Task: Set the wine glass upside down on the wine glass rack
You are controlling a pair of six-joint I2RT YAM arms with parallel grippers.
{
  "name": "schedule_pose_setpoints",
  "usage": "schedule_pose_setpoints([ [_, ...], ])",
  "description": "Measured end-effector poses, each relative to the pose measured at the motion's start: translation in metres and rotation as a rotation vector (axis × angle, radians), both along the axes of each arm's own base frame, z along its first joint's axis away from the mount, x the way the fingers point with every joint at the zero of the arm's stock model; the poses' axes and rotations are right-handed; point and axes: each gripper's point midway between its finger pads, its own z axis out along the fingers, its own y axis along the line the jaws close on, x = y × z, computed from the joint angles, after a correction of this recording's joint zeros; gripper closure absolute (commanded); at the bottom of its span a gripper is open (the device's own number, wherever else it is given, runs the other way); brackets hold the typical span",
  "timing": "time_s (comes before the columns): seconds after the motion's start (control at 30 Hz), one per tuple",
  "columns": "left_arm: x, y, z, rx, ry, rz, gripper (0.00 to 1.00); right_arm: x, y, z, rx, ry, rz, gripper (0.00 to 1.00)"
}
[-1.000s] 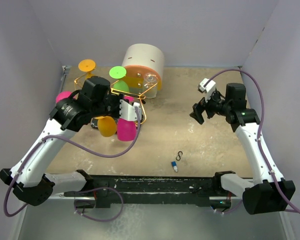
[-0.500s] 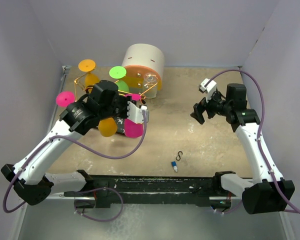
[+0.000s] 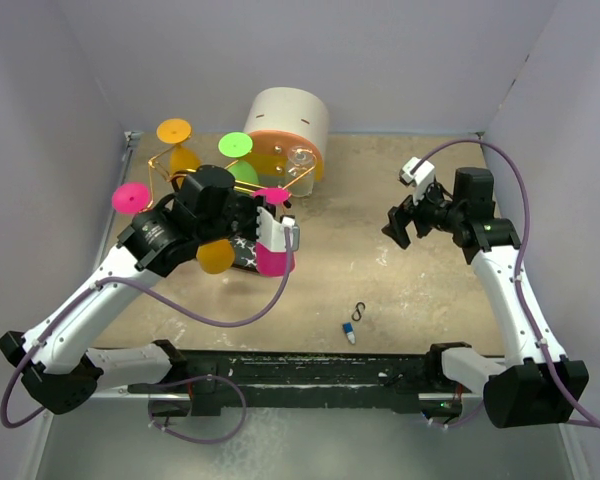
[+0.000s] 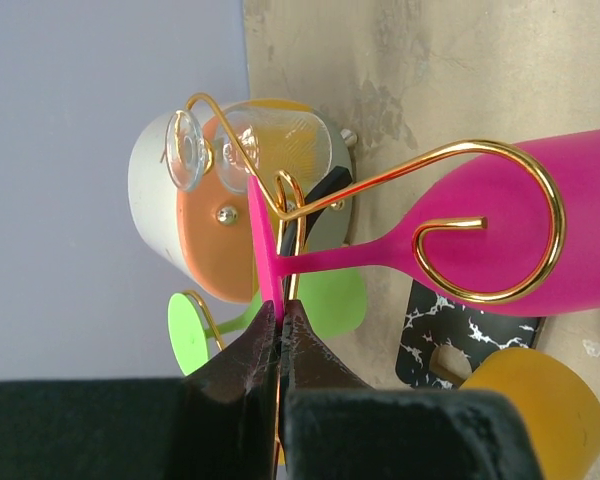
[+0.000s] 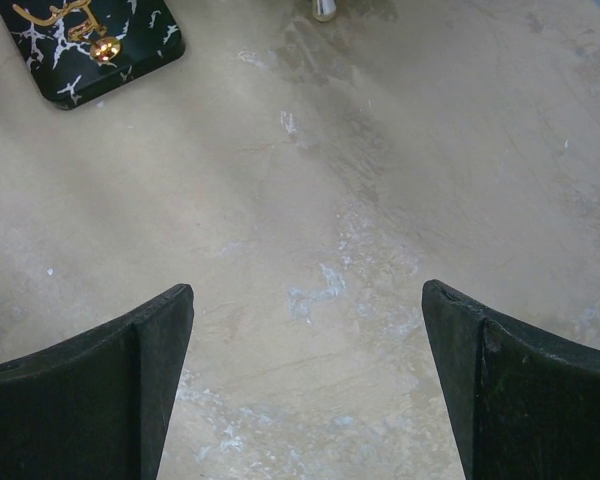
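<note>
Pink wine glass (image 4: 500,240) is inverted: foot up, bowl mouth down. In the top view its long axis runs near vertical, and in the left wrist view it lies sideways across the picture with the bowl to the right. It hangs at the right front side of the wine glass rack (image 3: 242,250), over the black marbled base, with the bowl clear of the tabletop (image 3: 380,280).

Left claw (image 4: 278,315) is clenched edge-on on the thin pink foot disc. Right claw (image 5: 305,380) is released, fingers wide apart with nothing between them, well right of the rack.

Left wrist view only:
- A curled gold hook arm (image 4: 540,190) loops across where stem meets bowl. Cannot tell whether wire and glass touch.
- A clear glass (image 4: 195,150) sits at the rack's far side, against the cream drawer box (image 4: 150,190).
- A green glass (image 4: 325,300) is behind the pink stem.
- An orange bowl (image 4: 530,400) is beside the rack base.

Top view only:
- Other glasses hang foot-up on the rack: an orange foot (image 3: 173,130) at far left and another pink foot (image 3: 130,196) at left.
- A small black hook (image 3: 359,311) and a blue-white bit (image 3: 349,333) lie on the tabletop to the near right of the rack.

Right wrist view shows just a corner of the rack base and bare tabletop.
</note>
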Motion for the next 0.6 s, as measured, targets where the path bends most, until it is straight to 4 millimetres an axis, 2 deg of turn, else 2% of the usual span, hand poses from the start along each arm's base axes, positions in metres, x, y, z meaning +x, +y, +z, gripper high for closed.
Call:
schedule_pose_setpoints([
  [0.6, -0.01, -0.017, -0.003, -0.03, 0.02, -0.081, 1.0, 0.0, 0.001, 0.0, 0.02, 0.008, 0.013, 0.02],
])
